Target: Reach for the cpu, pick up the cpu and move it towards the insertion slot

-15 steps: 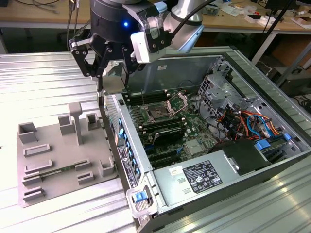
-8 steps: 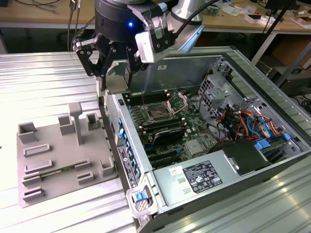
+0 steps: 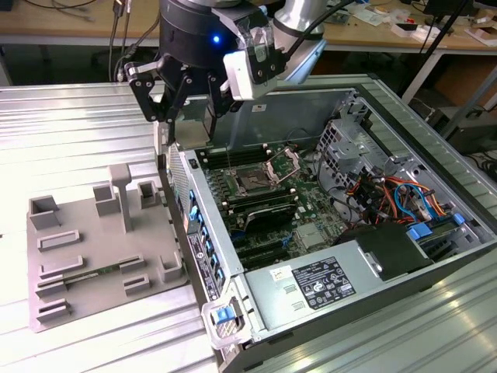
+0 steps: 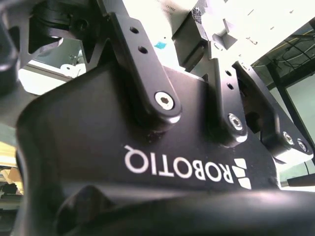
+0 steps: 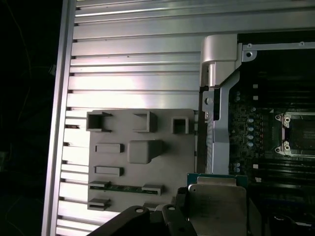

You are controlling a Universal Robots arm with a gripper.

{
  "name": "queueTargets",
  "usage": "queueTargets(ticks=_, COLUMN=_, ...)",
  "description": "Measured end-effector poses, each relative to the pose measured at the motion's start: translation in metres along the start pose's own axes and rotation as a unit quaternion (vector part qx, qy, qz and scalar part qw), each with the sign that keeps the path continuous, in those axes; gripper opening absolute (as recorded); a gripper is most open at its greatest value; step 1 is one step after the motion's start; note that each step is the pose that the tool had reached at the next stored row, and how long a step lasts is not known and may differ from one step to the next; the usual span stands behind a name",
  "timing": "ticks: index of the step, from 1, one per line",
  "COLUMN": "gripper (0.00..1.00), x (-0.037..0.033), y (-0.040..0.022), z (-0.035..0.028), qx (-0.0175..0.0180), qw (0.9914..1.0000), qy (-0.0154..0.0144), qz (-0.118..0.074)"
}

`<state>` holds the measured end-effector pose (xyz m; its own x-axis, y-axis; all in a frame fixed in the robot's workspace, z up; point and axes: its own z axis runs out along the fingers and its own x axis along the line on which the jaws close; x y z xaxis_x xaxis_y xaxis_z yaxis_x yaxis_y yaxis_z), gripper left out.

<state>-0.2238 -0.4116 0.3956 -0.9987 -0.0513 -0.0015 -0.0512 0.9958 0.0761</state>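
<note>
In the first wrist view the cpu [image 5: 217, 205], a flat square chip with a silvery top plate and a thin greenish rim, sits close to the camera between dark fingers [image 5: 178, 216]. My gripper [image 5: 217, 216] is shut on it. It hangs over the join between the grey moulded tray [image 5: 147, 167] and the computer case wall. The insertion slot [image 5: 301, 132] is a dark square socket in a shiny metal frame on the green board, some way off from the cpu. In the exterior view my gripper [image 3: 186, 116] hovers above the case's far left corner, with the insertion slot [image 3: 252, 183] lower and toward the exterior view's right.
The open computer case [image 3: 373, 101] holds long black memory slots [image 3: 260, 211], a pale heatsink [image 3: 311, 237], a power supply [image 3: 318, 284] and bundled cables [image 3: 388, 194]. The tray [image 3: 101, 249] has raised posts and frames. All of it stands on a ribbed metal table [image 3: 62, 132].
</note>
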Motion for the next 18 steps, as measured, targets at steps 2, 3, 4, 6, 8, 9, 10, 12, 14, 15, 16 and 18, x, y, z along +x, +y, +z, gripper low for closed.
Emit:
queueTargets(ticks=2, gripper=0.55, x=-0.0017, y=-0.0001, z=0.0, qx=0.0, qw=1.0, qy=0.0, qz=0.0)
queueTargets(ticks=3, gripper=0.55, x=-0.0028, y=-0.0002, z=0.0, qx=0.0, qw=1.0, qy=0.0, qz=0.0)
queueTargets(ticks=4, gripper=0.55, x=-0.0038, y=-0.0002, z=0.0, qx=0.0, qw=1.0, qy=0.0, qz=0.0)
queueTargets(ticks=6, gripper=0.55, x=-0.0053, y=-0.0003, z=0.0001, qx=0.0, qw=1.0, qy=0.0, qz=0.0)
queueTargets(ticks=8, gripper=0.55, x=-0.008, y=-0.0004, z=0.0, qx=0.0, qw=1.0, qy=0.0, qz=0.0)
queueTargets(ticks=9, gripper=0.55, x=-0.0086, y=-0.0004, z=0.0, qx=0.0, qw=1.0, qy=0.0, qz=0.0)
queueTargets(ticks=10, gripper=0.55, x=-0.0092, y=-0.0005, z=0.0001, qx=0.0, qw=1.0, qy=0.0, qz=0.0)
queueTargets(ticks=12, gripper=0.55, x=-0.0169, y=-0.0009, z=0.0002, qx=0.0, qw=1.0, qy=0.0, qz=0.0)
queueTargets(ticks=14, gripper=0.55, x=-0.0283, y=-0.0015, z=0.0002, qx=0.0, qw=1.0, qy=0.0, qz=0.0)
queueTargets(ticks=15, gripper=0.55, x=-0.029, y=-0.0015, z=0.0002, qx=0.0, qw=1.0, qy=0.0, qz=0.0)
queueTargets(ticks=16, gripper=0.55, x=-0.0297, y=-0.0015, z=0.0003, qx=0.0, qw=1.0, qy=0.0, qz=0.0)
queueTargets(ticks=18, gripper=0.55, x=-0.0313, y=-0.0016, z=0.0002, qx=0.0, qw=1.0, qy=0.0, qz=0.0)
